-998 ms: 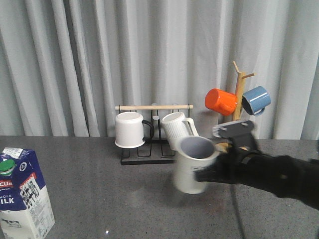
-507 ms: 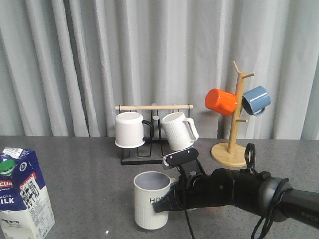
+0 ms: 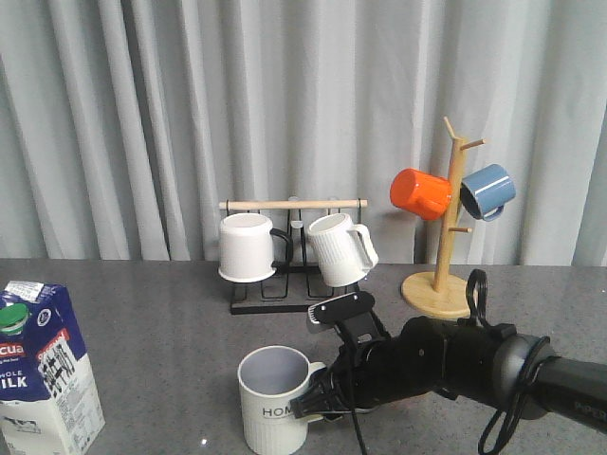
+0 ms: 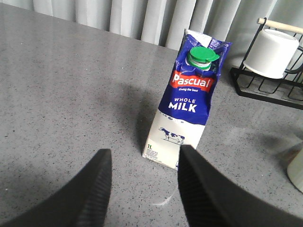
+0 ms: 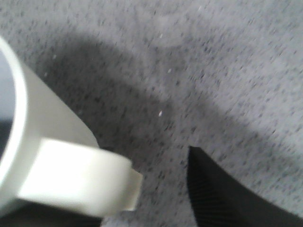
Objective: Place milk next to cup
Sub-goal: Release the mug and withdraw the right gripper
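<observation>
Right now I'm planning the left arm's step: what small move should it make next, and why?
Probably ease the left gripper forward, fingers wide, until they straddle the milk. The carton stands upright just ahead, roughly in line with the gap between the open fingers and untouched by them. In the front view, the cup already stands upright to the carton's right.

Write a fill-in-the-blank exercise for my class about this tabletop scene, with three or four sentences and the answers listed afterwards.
1. The milk carton has a round screw cap coloured ____.
2. The word printed on the cup beside the right gripper is ____.
3. On the wooden mug tree hang a blue mug and a mug coloured ____.
4. The left gripper, near the carton but not touching it, has its jaws ____.

Answers: green; HOME; orange; open
</observation>
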Robot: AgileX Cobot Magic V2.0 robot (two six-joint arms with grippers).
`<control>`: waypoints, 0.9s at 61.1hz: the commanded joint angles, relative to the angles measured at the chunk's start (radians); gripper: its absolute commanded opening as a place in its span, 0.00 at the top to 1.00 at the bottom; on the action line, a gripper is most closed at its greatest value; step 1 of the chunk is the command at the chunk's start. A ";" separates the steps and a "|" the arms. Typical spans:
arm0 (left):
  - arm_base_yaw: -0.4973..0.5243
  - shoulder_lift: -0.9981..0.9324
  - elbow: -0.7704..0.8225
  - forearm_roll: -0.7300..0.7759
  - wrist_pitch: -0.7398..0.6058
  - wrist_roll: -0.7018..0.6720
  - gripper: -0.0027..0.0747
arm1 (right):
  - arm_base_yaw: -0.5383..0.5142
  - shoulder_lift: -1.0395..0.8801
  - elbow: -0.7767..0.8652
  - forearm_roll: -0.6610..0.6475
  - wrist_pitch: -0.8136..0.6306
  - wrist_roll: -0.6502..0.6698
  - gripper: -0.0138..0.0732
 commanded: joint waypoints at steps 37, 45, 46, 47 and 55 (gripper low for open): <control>-0.002 0.013 -0.033 0.007 -0.060 -0.001 0.54 | -0.004 -0.433 0.090 0.056 0.361 -0.006 0.43; -0.002 0.013 -0.033 0.007 -0.059 -0.001 0.54 | -0.004 -0.611 0.269 0.152 0.359 -0.098 0.62; -0.002 0.013 -0.033 0.007 -0.059 -0.001 0.54 | -0.004 -0.631 0.291 0.164 0.359 -0.118 0.64; -0.002 0.013 -0.033 0.007 -0.059 -0.001 0.54 | -0.004 -0.663 0.323 0.171 0.359 -0.130 0.68; -0.002 0.013 -0.033 0.007 -0.050 -0.001 0.54 | -0.004 -0.858 0.496 0.183 0.351 -0.189 0.86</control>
